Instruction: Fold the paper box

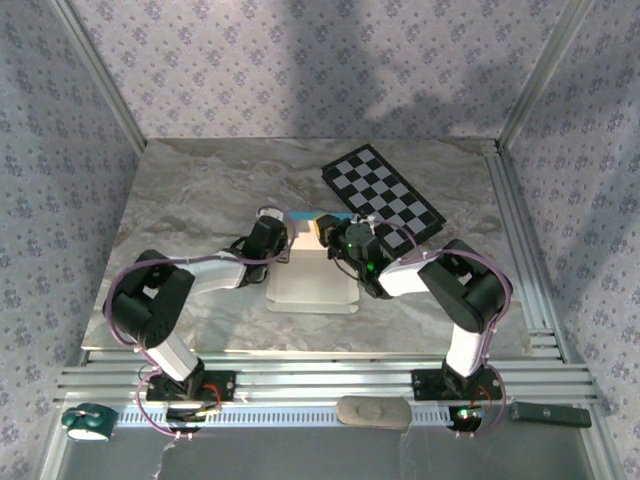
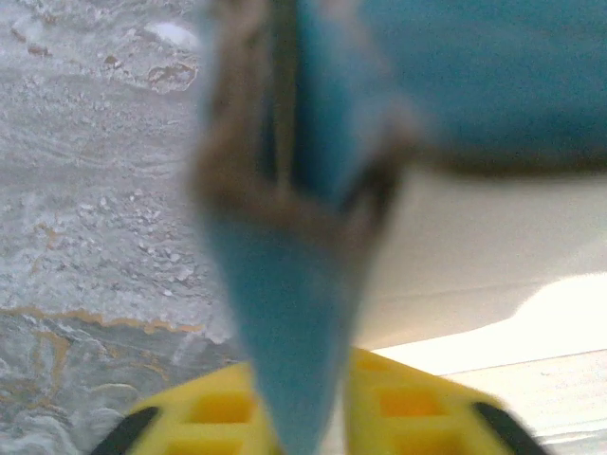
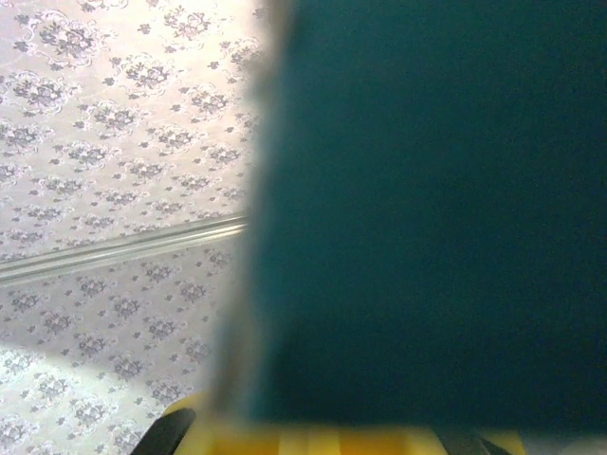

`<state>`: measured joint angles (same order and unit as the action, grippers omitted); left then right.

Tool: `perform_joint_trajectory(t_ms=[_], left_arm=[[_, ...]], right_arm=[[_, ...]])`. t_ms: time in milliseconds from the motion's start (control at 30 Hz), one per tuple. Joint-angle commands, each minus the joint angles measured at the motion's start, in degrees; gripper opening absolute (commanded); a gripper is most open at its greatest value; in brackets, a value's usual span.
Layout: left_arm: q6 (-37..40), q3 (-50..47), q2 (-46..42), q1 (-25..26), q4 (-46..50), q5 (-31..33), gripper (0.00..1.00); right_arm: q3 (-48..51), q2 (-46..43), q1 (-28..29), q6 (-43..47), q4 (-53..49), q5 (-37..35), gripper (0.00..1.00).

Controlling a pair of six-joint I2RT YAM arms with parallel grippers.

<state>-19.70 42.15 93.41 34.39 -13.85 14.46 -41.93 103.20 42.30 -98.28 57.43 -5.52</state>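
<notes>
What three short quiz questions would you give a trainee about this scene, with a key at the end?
1. True or false: the checkerboard lies at the near left corner of the table.
2. Which colour is the flap of the paper box that sits between the fingers of the left end effector? A) red B) turquoise C) black
3. Fill in: seen from the arm bases, the left end effector and the right end effector both grip the paper box at its ___ edge.

Key: 1 false, it lies at the far right; 2 B; 3 far.
</notes>
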Motion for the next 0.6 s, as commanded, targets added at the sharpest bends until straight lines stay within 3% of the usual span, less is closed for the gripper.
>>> perform_joint_trajectory(t_ms=[0, 200, 400, 533, 567], left_arm=[[1.15, -0.14, -2.25, -1.1, -2.55, -3.59, 0.01], [0.78, -0.17, -2.43, -1.3, -2.17, -2.39, 0.0], [-1.55, 0.57, -1.8, -0.54, 1.43, 5.87, 0.0], [-1.75, -0.12, -2.07, -0.18, 0.38, 4.53, 0.0], [-1.48, -0.07, -2.25, -0.15, 0.25, 3.35, 0.07]], right_arm=[[0.37, 1.37, 0.32, 0.65, -0.82, 0.72, 0.0], [0.13, 1.65, 0.43, 0.65, -0.75, 0.6, 0.0], [0.14, 1.3, 0.57, 0.9, -1.22, 0.24, 0.0], [0.18, 1.7, 0.65, 1.25, -1.09, 0.38, 0.0], [0.15, 1.91, 0.54, 1.16, -0.84, 0.37, 0.0]])
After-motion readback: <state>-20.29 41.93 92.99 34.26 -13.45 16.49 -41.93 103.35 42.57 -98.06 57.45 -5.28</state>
